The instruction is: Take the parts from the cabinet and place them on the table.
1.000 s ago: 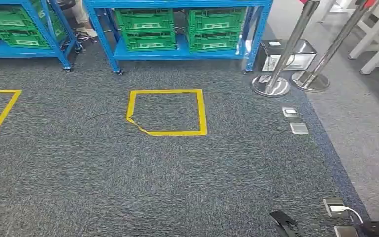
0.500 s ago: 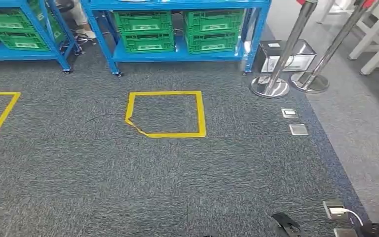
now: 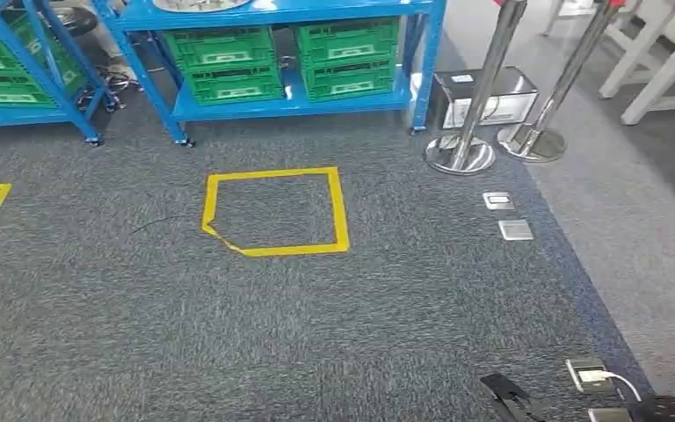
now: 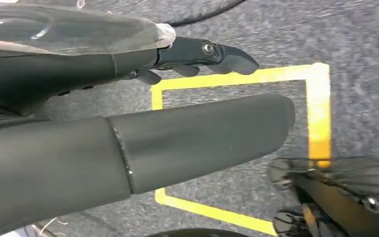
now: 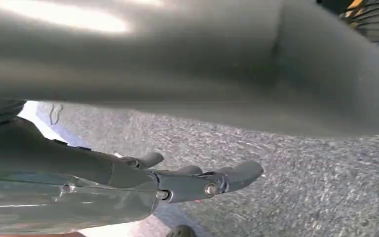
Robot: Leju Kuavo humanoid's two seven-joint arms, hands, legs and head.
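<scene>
A blue cabinet [image 3: 292,104] stands across the carpet from me. Its low shelf holds two stacks of green crates [image 3: 227,63]. On the shelf above, the rim of a shallow tray of metal parts [image 3: 200,4] peeks in at the picture's top edge. In the left wrist view my left hand [image 4: 177,133] hangs over the carpet with thumb and fingers stretched out and nothing in it. In the right wrist view my right hand [image 5: 192,185] is the same, fingers straight and holding nothing. Both are far from the cabinet.
A yellow tape square [image 3: 272,211] marks the carpet before the cabinet. A second blue rack [image 3: 26,92] stands to the left. Two steel stanchions [image 3: 460,151] and a grey box [image 3: 485,95] flank the cabinet's right. Floor sockets [image 3: 497,200] and a plugged cable [image 3: 594,375] lie along the carpet's right edge.
The whole picture has shifted left and slightly down, so the camera has moved. The cabinet's upper shelf and its tray have come into view. Nothing on the floor has moved.
</scene>
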